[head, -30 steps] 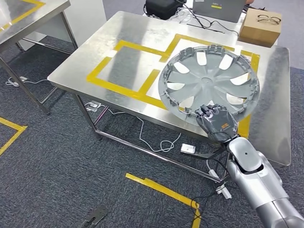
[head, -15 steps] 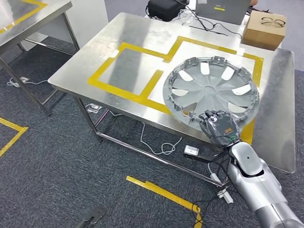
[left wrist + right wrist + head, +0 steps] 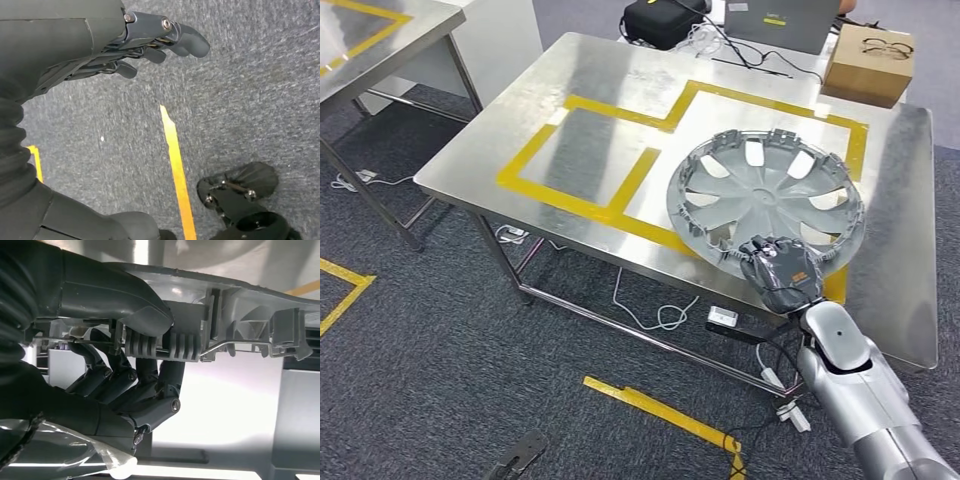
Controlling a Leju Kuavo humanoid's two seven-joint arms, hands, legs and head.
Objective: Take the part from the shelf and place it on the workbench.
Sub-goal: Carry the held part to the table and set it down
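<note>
While the grey wheel cover (image 3: 765,198) is held at its near rim by the right hand (image 3: 782,272), it is seen over the steel workbench (image 3: 622,100), inside the larger of the yellow tape rectangles (image 3: 580,205) marked on the top. Whether the cover is resting on the workbench or is just above it cannot be told from the head view. In the right wrist view the thumb (image 3: 113,297) is laid along one face of the cover's rim (image 3: 234,315) and the darker fingers (image 3: 151,385) are curled against the other face, so the rim is pinched between them, beside its ribbed clips. The silver right arm (image 3: 871,400) is extended from beyond the near edge of the workbench up to that rim.

The left hand (image 3: 113,45) is shown over grey carpet (image 3: 245,90), with its fingers (image 3: 188,42) stretched out, close together and closed on nothing. A strip of yellow floor tape (image 3: 177,170) is crossed beneath it.

At the far side of the workbench a cardboard box (image 3: 869,62) with a pair of glasses (image 3: 884,47) on top is placed, and a black bag (image 3: 660,18) and a laptop (image 3: 776,20) are set beyond the far edge. White cables (image 3: 652,310) are trailed on the carpet under the workbench, and a second steel table (image 3: 365,45) is stood well apart from it.
</note>
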